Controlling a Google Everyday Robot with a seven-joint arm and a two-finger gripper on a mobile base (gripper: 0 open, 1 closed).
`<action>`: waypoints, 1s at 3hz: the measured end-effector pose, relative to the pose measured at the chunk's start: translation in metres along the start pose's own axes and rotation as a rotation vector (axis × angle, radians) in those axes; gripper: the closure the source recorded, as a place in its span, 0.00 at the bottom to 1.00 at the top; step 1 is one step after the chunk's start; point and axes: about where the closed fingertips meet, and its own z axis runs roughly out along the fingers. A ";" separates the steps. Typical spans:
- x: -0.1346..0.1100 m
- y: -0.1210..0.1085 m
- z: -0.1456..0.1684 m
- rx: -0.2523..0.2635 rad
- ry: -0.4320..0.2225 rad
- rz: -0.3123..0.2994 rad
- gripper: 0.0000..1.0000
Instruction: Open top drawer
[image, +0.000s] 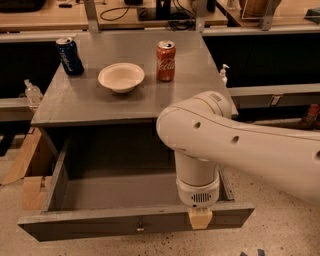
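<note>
The top drawer (100, 225) is a wide gray wooden drawer, pulled far out of the gray cabinet, its deep box showing and empty. A small round metal knob (140, 229) sits at the centre of its front panel. My white arm reaches in from the right. Its gripper (200, 218) points down over the right part of the drawer's front edge, right of the knob. Its tan tip shows at the panel's top edge.
On the cabinet top (70, 102) stand a blue can (69, 56), a white bowl (121, 77) and a red cola can (165, 61). Cardboard (27, 170) leans at the cabinet's left. A small bottle (224, 73) stands at the right.
</note>
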 end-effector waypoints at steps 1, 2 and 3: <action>0.006 0.004 -0.021 0.081 0.055 -0.026 1.00; 0.028 -0.029 -0.030 0.212 0.069 -0.075 1.00; 0.053 -0.068 -0.011 0.289 0.009 -0.100 1.00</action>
